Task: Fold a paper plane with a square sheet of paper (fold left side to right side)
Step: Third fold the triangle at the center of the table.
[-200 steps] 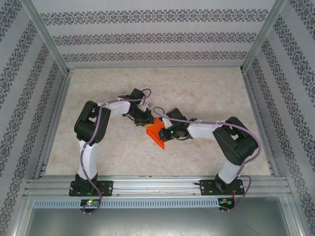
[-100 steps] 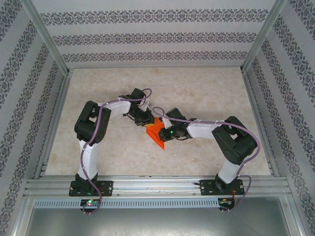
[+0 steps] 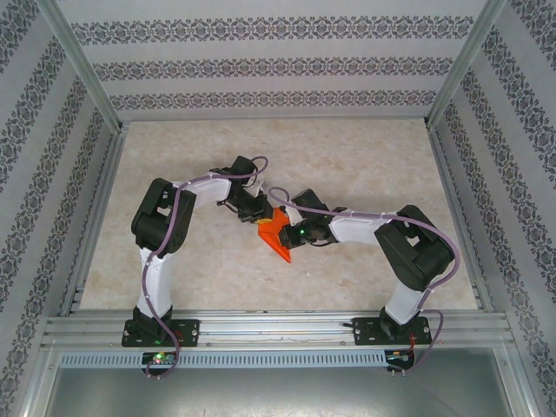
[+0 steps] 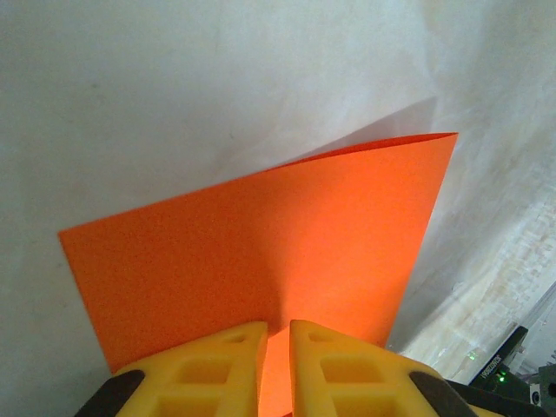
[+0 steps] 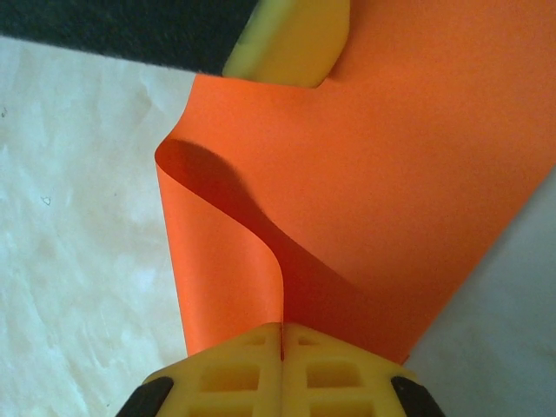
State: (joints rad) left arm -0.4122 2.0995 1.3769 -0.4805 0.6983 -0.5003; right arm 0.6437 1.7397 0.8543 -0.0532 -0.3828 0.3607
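The square sheet of paper (image 3: 276,233) is bright orange-red and lies between the two grippers at the table's middle. My right gripper (image 3: 292,236) is shut on one edge of the sheet of paper (image 5: 391,174), and the held flap curls up from the flat part into the right gripper (image 5: 281,328). My left gripper (image 3: 260,216) stands over the opposite side, its jaws a narrow slit apart at the left gripper (image 4: 278,334), with the flat paper (image 4: 261,252) showing through the slit. One of its fingers (image 5: 291,43) sits at the paper's far edge. No paper plane shape shows.
The pale marbled tabletop (image 3: 347,165) spreads around the arms. Patterned walls and aluminium frame rails (image 3: 269,326) enclose it on all sides.
The left jaws have parted slightly. The right arm has stayed in place, still holding the paper. The sheet stays nearly where it was.
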